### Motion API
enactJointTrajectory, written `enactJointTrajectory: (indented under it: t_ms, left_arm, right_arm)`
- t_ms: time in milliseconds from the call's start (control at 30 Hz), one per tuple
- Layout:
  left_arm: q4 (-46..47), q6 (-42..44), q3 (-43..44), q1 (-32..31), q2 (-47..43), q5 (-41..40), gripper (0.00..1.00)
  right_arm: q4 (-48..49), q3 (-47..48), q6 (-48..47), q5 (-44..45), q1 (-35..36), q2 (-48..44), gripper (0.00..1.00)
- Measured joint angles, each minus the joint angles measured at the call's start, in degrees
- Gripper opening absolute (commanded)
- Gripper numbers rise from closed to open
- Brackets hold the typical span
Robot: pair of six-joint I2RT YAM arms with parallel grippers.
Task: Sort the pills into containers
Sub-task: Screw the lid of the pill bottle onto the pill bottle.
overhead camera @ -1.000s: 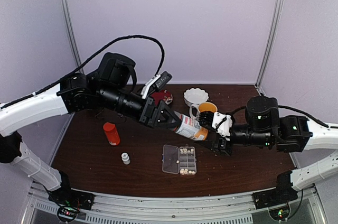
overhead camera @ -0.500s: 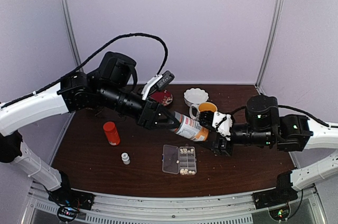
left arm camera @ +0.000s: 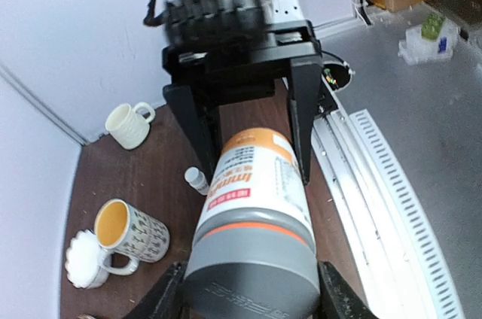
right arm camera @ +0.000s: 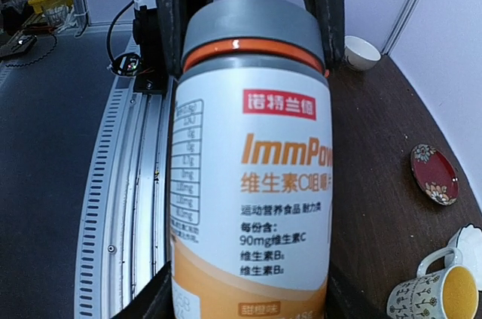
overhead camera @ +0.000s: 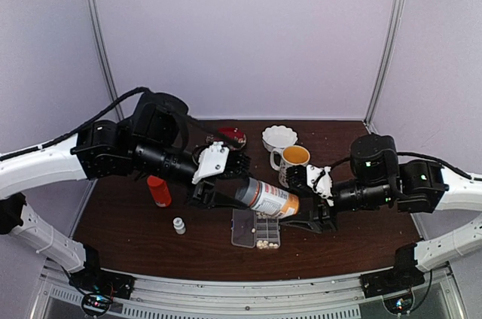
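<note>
A large bottle (overhead camera: 268, 198) with a white-and-orange label and grey cap lies sideways in the air between both arms, high above the pill box (overhead camera: 242, 229). My left gripper (overhead camera: 238, 192) is shut on the grey cap (left arm camera: 252, 274). My right gripper (overhead camera: 297, 211) is shut on the bottle's labelled body (right arm camera: 252, 206). The clear pill box lies open on the table, lid to the left. Cream pills (overhead camera: 264, 243) sit in its right-hand cells; the bottle hides part of them.
A red-orange bottle (overhead camera: 159, 190) and a small white bottle (overhead camera: 178, 225) stand left of the box. Behind are a patterned mug (overhead camera: 292, 157), a white scalloped bowl (overhead camera: 279, 137) and a red dish (overhead camera: 232, 136). The table's near edge has a metal rail (overhead camera: 248, 293).
The left gripper's jaws have closed in on the cap and its wrist has turned. The bottle, carried by both arms, has come down and nearer, over the pill box.
</note>
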Motion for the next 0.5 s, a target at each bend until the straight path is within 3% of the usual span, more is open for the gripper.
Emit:
enactJointTrajectory:
  t_ms: [133, 367, 500]
  left_arm:
    - [1.77, 19.04, -2.27, -1.09, -0.94, -1.38, 0.0]
    - [8.2, 44.65, -7.78, -3.89, -2.84, -7.56, 0.0]
    - [16.85, 63.58, -14.45, -5.31, -4.59, -12.22, 0.0]
  right_arm:
    - [-0.87, 0.04, 1.14, -2.43, -0.39, 0.55, 0.0]
    - [-2.89, 0.04, 2.12, -4.5, -0.94, 1.01, 0.0]
    - [-4.28, -0.04, 2.27, -4.72, -1.25, 1.03, 0.0]
